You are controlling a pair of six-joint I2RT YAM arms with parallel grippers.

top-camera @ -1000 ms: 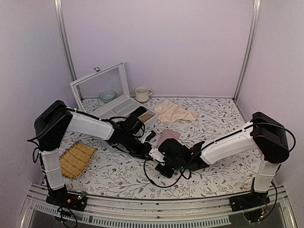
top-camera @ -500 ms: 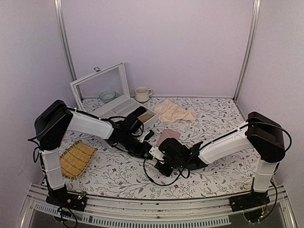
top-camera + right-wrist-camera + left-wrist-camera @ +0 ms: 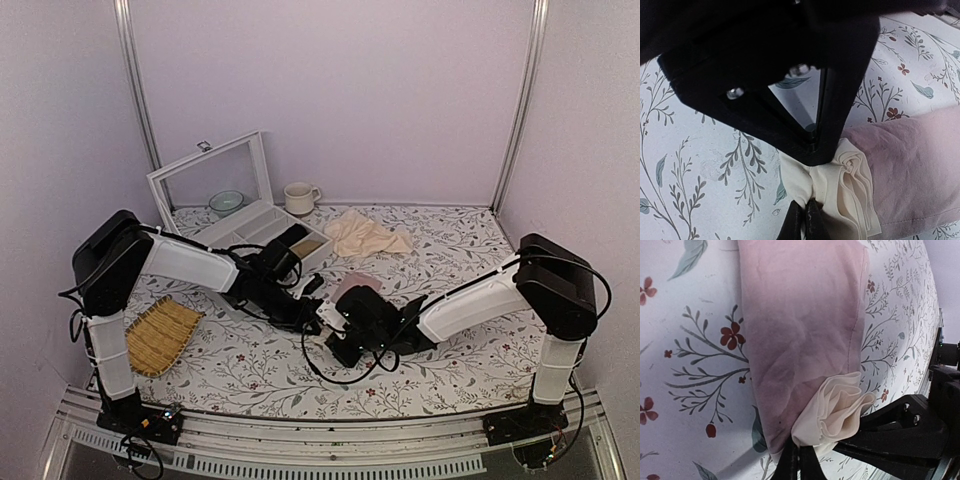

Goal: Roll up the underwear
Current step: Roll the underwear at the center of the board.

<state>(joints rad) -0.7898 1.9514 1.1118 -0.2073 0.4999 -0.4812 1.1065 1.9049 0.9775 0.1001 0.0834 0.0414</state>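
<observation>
Where the left claw point(image 3: 799, 462) is seen in its own wrist view, its fingers are pressed together on the bunched cream waistband point(image 3: 840, 407) of the underwear point(image 3: 800, 330). The right claw point(image 3: 802, 220) is pinched shut on that same cream edge, just beside the left. Outward from there, the dusty-pink fabric is laid flat on the flowered surface point(image 3: 690, 365) as a narrow strip, between the two arms. The start of the roll is judged to be in hand: the waistband end is gathered, but hardly a turn is formed. Next, the left claw would need to open and let go of the pinched edge, while the right stays at it. No lettering can be read on the crumpled waistband.
</observation>
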